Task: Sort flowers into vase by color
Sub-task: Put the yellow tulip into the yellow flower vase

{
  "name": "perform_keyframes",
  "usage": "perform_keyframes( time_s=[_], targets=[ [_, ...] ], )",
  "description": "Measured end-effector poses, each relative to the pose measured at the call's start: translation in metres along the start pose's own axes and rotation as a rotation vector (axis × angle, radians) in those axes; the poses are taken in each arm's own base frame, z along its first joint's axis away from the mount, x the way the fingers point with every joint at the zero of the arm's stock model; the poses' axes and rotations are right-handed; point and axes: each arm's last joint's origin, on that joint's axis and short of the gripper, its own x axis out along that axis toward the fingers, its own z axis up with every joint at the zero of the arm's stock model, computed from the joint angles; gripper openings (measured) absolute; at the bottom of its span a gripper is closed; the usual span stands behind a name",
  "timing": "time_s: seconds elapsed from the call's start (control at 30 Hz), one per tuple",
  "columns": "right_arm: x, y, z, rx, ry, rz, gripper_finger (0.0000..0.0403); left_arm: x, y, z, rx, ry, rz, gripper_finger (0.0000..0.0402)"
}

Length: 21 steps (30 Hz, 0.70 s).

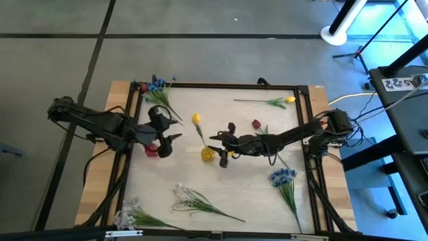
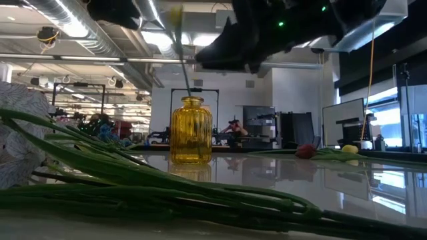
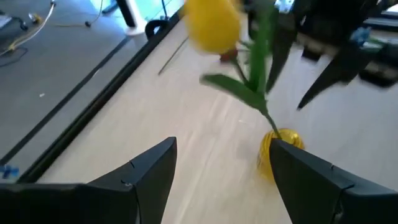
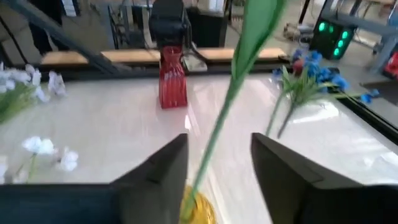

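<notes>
A yellow tulip (image 1: 196,118) stands with its stem end in the yellow glass vase (image 1: 208,154) at the table's middle, its stem (image 4: 231,99) leaning toward the far edge. My right gripper (image 4: 219,140) is open just above the vase (image 4: 200,210), its fingertips just right of the stem. My left gripper (image 1: 176,129) hovers open left of the yellow vase, beside a red vase (image 1: 152,148), with nothing between its fingers (image 3: 155,168). The tulip's bloom (image 3: 212,25) shows ahead of it. My right gripper's open fingers (image 4: 168,163) point at the tulip's stem (image 4: 208,158), coming level from the table's right. The stem stands just beyond their tips.
Loose flowers lie around: blue blooms (image 1: 157,87) at the far left, a yellow tulip (image 1: 277,102) at the far right, a dark red bud (image 1: 256,124) by the right arm, blue blooms (image 1: 284,177) near right, white sprigs (image 1: 194,201) along the near edge.
</notes>
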Motion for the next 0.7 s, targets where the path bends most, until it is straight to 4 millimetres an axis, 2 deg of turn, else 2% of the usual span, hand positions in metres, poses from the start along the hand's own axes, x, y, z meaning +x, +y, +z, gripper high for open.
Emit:
perform_keyframes(
  time_s=[0.2, 0.37, 0.53, 0.7],
  targets=[
    [-0.032, -0.011, 0.017, 0.031, 0.142, -0.013, 0.0258, 0.021, -0.003, -0.036, -0.005, 0.06, 0.061, 0.0251],
    [-0.051, -0.03, 0.023, 0.132, 0.217, -0.126, 0.0279, 0.03, -0.001, -0.059, -0.018, 0.114, 0.086, 0.0251],
    [-0.05, -0.07, 0.017, 0.308, 0.27, -0.365, 0.0272, 0.032, -0.002, -0.063, -0.022, 0.133, 0.069, 0.0251],
    [-0.051, -0.138, 0.006, 0.533, 0.273, -0.717, 0.0255, 0.032, -0.002, -0.063, -0.022, 0.129, 0.076, 0.0251]
  ],
)
